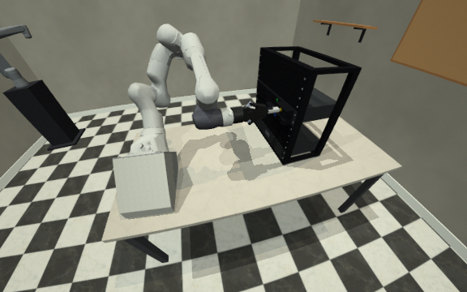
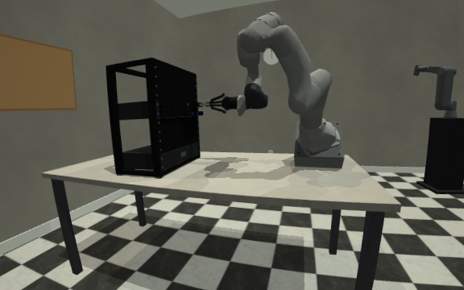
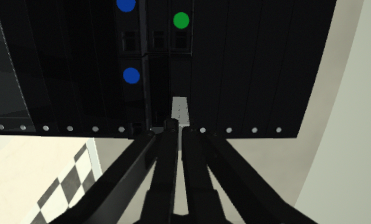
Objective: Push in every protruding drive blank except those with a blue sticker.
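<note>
The black open-frame rack (image 1: 306,101) stands on the right part of the table, its front facing the arm; it also shows in the exterior view (image 2: 155,117). My gripper (image 1: 273,109) (image 2: 205,105) is shut with nothing between its fingers, and its tips are at the rack front at mid height. In the wrist view the closed fingertips (image 3: 175,126) are against a light grey drive blank (image 3: 180,110) that sticks out a little. Two blanks with blue stickers (image 3: 131,75) (image 3: 126,5) sit to its left. A blank with a green sticker (image 3: 181,20) sits above it.
The arm's grey base block (image 1: 146,182) stands on the table's left end. A second robot arm on a black pedestal (image 1: 40,113) stands on the floor behind. A wooden shelf (image 1: 344,25) and a cork board (image 1: 448,40) hang on the walls.
</note>
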Robot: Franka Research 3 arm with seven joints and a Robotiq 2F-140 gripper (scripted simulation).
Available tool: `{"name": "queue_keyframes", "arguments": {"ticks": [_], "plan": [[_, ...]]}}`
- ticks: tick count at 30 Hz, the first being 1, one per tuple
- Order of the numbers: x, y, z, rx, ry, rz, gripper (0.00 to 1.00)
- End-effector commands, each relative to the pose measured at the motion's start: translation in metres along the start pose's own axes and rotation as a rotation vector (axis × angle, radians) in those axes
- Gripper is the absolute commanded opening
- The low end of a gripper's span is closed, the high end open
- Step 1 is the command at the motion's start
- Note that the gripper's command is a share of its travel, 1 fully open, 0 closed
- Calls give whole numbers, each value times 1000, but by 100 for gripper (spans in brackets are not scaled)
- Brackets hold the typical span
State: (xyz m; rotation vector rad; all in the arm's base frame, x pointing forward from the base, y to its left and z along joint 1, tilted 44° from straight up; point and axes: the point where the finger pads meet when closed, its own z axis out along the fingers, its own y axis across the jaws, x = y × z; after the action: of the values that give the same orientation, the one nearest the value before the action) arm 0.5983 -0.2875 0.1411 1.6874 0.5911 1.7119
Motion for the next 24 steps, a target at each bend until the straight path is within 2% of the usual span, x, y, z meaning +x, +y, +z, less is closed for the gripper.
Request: {"name": "queue_keyframes", "arguments": {"ticks": [1, 24], "plan": [[2, 0, 2, -2, 4, -1, 0], [4, 1, 2, -2, 4, -1, 0]]}}
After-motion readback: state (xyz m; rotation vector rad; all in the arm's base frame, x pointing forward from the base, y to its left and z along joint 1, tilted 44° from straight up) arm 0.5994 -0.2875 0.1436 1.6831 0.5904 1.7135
